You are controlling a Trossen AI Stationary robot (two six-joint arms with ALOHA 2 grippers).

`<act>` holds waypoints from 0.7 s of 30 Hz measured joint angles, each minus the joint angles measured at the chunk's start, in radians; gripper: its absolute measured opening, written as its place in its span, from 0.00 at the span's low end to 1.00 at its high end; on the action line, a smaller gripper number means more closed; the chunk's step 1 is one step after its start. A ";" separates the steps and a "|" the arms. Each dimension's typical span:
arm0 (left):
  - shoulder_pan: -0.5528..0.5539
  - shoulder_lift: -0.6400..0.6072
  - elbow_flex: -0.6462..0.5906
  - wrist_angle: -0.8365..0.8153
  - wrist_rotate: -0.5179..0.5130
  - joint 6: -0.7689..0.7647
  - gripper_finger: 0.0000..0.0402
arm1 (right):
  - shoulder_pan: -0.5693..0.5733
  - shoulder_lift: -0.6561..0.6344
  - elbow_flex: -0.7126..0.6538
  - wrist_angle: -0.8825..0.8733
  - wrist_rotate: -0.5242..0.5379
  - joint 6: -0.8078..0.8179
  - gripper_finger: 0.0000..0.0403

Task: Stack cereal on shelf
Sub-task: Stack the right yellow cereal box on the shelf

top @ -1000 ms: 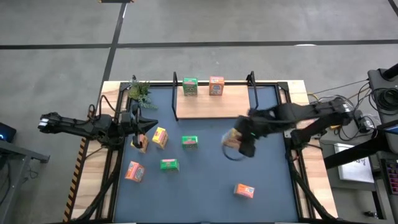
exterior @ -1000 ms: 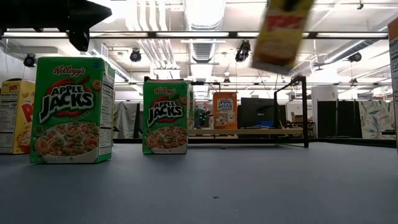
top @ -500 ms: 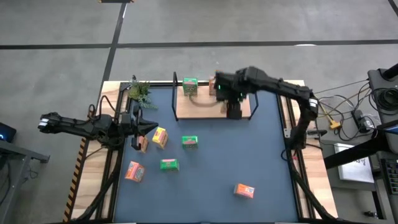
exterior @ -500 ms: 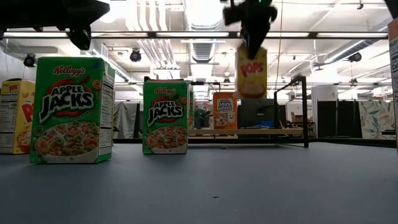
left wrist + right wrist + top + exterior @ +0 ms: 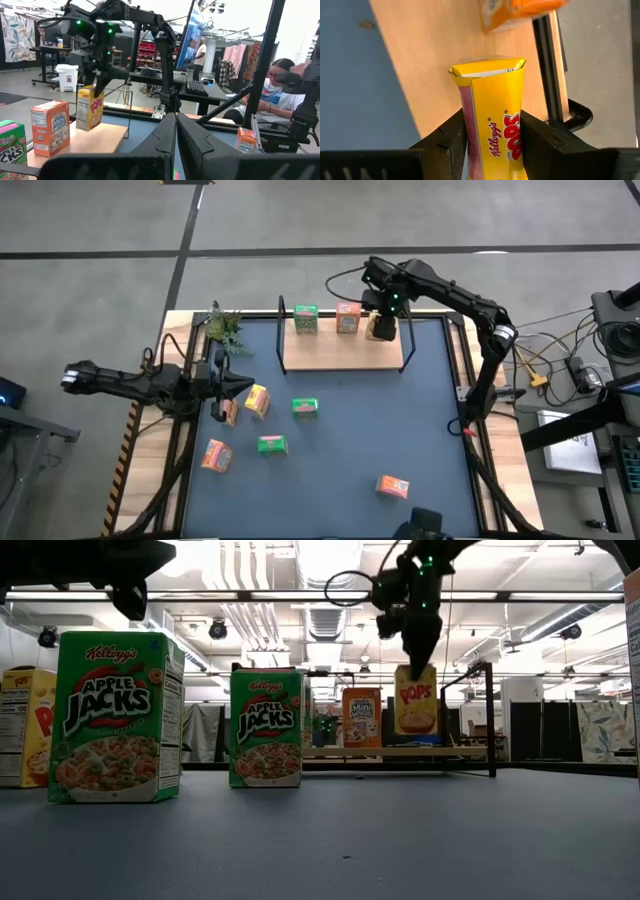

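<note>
My right gripper point(image 5: 381, 320) is shut on a yellow cereal box point(image 5: 416, 700) over the right end of the shelf point(image 5: 340, 352), a light-wood board with black posts. A green box point(image 5: 306, 319) and a pink-orange box point(image 5: 347, 318) stand on the board along its far edge, left of the yellow one. My left gripper point(image 5: 245, 383) hovers shut above the mat's left side, beside a yellow box point(image 5: 257, 400) and an orange one point(image 5: 228, 410). Two green boxes point(image 5: 306, 408) point(image 5: 272, 445) and three orange ones point(image 5: 216, 455) point(image 5: 393, 486) rest on the mat. My right gripper pinches the yellow box's top end point(image 5: 495, 150) between its two fingers point(image 5: 451, 140), coming from above and pointing down. The box hangs upright below the fingers. Its bottom end point(image 5: 416, 730) is just above the board's right part; whether it touches the board, I cannot tell.
A green plastic plant point(image 5: 225, 327) stands at the mat's far left corner. The shelf's black posts point(image 5: 403, 330) point(image 5: 282, 330) rise at both ends of the board, the right one close to the held box. In the left wrist view a person point(image 5: 277, 75) sits beyond the table.
My right gripper has carried the yellow box from above the mat's right middle toward the far edge, over the shelf, then lowered it beside the pink-orange box. The box has turned from tilted to upright. My left arm has kept still.
</note>
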 joint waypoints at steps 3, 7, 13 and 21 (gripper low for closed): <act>0.000 0.000 0.000 0.000 0.000 0.000 0.00 | -0.013 0.000 -0.027 0.012 -0.001 -0.016 0.35; 0.000 0.000 0.000 0.000 -0.001 0.000 0.00 | -0.013 0.001 -0.046 0.036 -0.001 -0.016 0.35; 0.000 0.000 0.000 0.000 -0.003 0.000 0.00 | -0.013 0.003 -0.057 0.074 0.001 -0.005 0.42; 0.000 0.000 0.000 0.000 -0.004 0.000 0.00 | -0.013 0.002 -0.055 0.074 0.008 0.023 0.50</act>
